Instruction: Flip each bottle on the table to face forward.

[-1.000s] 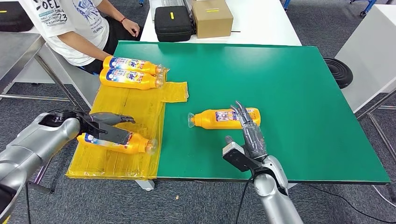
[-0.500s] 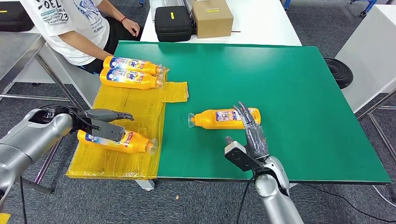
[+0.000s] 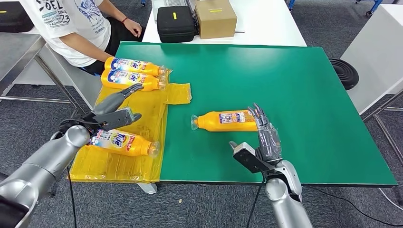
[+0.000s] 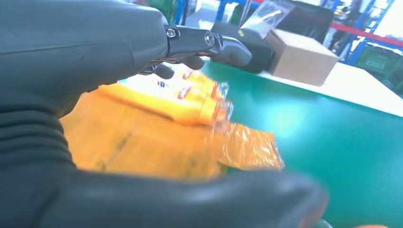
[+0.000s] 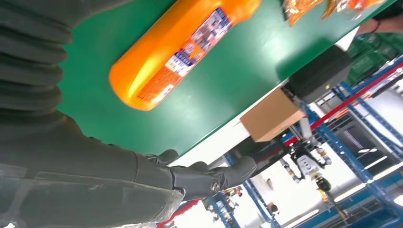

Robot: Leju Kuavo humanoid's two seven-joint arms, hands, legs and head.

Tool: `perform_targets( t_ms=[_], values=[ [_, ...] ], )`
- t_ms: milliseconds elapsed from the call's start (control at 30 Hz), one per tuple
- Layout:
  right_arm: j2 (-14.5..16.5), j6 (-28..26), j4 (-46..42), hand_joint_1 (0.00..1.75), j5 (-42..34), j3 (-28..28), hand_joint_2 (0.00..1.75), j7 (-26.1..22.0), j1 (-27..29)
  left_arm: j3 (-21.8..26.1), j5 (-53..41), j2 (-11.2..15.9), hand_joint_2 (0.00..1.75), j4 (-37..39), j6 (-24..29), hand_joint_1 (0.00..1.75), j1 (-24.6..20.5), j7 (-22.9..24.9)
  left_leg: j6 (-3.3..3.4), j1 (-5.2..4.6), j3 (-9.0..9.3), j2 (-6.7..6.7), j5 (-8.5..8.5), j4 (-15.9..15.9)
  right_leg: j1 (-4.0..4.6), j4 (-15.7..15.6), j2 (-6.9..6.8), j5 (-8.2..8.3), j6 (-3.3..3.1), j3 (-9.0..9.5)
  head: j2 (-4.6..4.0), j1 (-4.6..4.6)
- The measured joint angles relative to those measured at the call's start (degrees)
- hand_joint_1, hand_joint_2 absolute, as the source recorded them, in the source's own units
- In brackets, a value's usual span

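An orange bottle lies on its side on the green mat, cap toward the left, its label facing up. My right hand is open beside the bottle's base, fingers stretched out and holding nothing. Another orange bottle lies on the yellow sheet with its blue and white label up. My left hand hovers open above the sheet, just beyond that bottle. Two more orange bottles lie side by side at the sheet's far end, also visible past my left hand's fingers.
A person in a white shirt sits at the table's far left corner. A black case and a cardboard box stand on the white table behind. A black round stool stands to the right.
My left hand has moved away from the near bottle on the yellow sheet and risen toward the far bottles. That bottle now shows its label. My right hand drifted slightly right.
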Motion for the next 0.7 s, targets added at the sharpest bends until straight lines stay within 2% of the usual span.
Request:
perform_targets(
  t_ms=[233,700],
  values=[
    [0.0,0.0,0.0,0.0,0.4,-1.0,1.75,0.0,0.0,4.2,-0.3,-1.8,1.75,-0.5,-0.1,0.0,2.4,0.3,0.0,0.03,0.0,-0.01,0.0,0.0,0.03,0.0,-0.01,0.0,0.0,-0.01,0.0,-0.02],
    [0.0,0.0,0.0,0.0,0.4,-1.5,1.75,0.0,0.0,5.4,-0.4,-2.6,1.75,-0.8,-0.1,0.0,2.9,0.3,0.0,0.03,0.0,-0.01,0.0,0.0,0.02,0.0,-0.01,0.0,0.0,-0.01,0.0,-0.02]
  ],
)
